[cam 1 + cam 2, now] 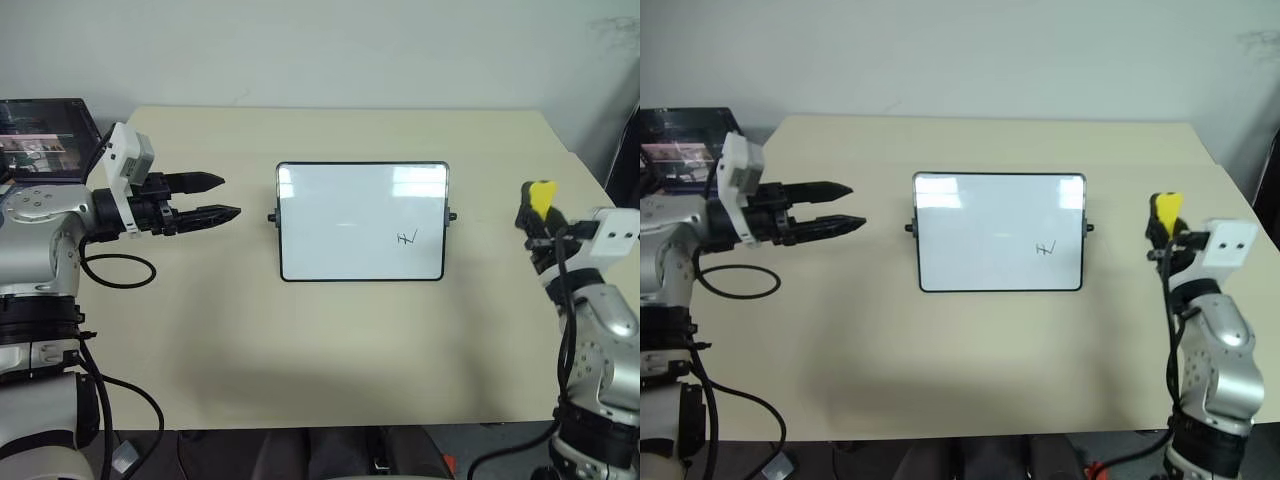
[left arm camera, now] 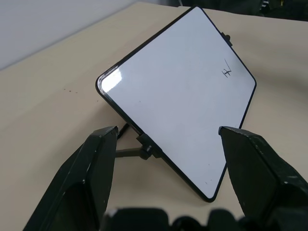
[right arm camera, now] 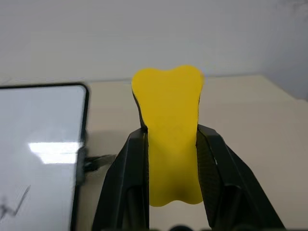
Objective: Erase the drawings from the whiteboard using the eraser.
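The right gripper (image 1: 1164, 222) is clenched on the small bright yellow eraser (image 3: 168, 134), a soft-looking waisted block squeezed between the two black fingers, and it hangs over the table's right side, well apart from the board. The rectangular glossy white whiteboard (image 1: 362, 220), with its thin dark frame, rounded corners and small black knobs on the short sides, sits propped at a tilt in the middle of the pale beige, matte table (image 1: 300, 370). One small black marker drawing (image 1: 405, 238) shows on the board's lower right part, nearest the eraser's side; the strokes are thin and it looks like a single scribble, though fainter traces elsewhere would be hard to make out under the glare. Judging by this, the wiping seems not to have begun and there is one mark to erase. The next move would call for carrying the eraser across to that scribble, setting its flat face against the slick surface, and rubbing with light pressure so the tilted board does not slide or tip. The left gripper (image 1: 220, 198) hovers released, its black fingers spread, just off the board's left edge, placed to steady the frame.
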You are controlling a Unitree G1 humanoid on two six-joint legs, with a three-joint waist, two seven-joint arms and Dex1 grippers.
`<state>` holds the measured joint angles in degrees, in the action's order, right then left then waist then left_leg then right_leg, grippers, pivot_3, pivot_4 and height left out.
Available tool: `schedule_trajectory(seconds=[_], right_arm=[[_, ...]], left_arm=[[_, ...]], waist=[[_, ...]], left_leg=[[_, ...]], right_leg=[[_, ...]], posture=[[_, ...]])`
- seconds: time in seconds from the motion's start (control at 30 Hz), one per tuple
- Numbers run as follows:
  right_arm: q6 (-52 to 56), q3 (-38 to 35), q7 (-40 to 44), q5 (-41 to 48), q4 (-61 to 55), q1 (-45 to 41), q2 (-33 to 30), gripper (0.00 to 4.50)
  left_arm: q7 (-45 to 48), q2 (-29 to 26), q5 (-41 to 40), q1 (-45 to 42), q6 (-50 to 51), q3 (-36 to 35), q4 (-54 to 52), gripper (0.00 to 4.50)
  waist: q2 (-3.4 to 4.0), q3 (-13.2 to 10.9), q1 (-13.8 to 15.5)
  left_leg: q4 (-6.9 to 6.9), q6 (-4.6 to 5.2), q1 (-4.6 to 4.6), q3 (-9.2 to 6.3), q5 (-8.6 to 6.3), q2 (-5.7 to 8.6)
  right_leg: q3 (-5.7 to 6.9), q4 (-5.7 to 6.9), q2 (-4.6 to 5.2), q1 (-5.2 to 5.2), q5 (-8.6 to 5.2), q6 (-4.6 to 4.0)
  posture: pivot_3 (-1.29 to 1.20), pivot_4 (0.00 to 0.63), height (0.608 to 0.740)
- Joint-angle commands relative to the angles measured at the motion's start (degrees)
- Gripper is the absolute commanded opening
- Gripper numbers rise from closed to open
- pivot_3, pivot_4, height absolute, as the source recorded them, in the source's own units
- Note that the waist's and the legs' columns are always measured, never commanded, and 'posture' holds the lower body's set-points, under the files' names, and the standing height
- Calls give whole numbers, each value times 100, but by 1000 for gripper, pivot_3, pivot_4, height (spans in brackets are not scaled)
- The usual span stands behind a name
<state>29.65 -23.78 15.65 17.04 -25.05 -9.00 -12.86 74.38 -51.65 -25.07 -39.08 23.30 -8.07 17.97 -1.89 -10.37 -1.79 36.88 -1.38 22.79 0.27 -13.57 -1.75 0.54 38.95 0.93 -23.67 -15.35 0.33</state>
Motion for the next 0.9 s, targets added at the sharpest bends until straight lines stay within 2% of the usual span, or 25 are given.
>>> schedule_trajectory(seconds=[0.03, 0.3, 0.9], right_arm=[[-121, 134, -145, 81, -315, 119, 28, 986], [-612, 408, -309, -57, -187, 400, 80, 986], [-714, 626, -308, 93, -179, 562, -45, 986]], left_arm=[[-3, -74, -32, -59, -54, -121, -133, 3633], [-13, -95, -42, -60, -28, -134, -165, 3633], [-21, -78, -55, -43, -4, -130, -194, 3633]], waist=[[0, 0, 4], [0, 0, 7], [0, 0, 10]], left_leg=[[1, 0, 0, -1, 0, 1], [2, 0, 1, -2, 0, 1], [2, 0, 1, -2, 0, 1]], right_leg=[[-1, 0, 1, 0, 0, 0], [3, 0, 1, 0, 0, 1], [2, 0, 1, 0, 0, 1]], posture=[[0, 150, 740], [0, 150, 740], [0, 150, 740]])
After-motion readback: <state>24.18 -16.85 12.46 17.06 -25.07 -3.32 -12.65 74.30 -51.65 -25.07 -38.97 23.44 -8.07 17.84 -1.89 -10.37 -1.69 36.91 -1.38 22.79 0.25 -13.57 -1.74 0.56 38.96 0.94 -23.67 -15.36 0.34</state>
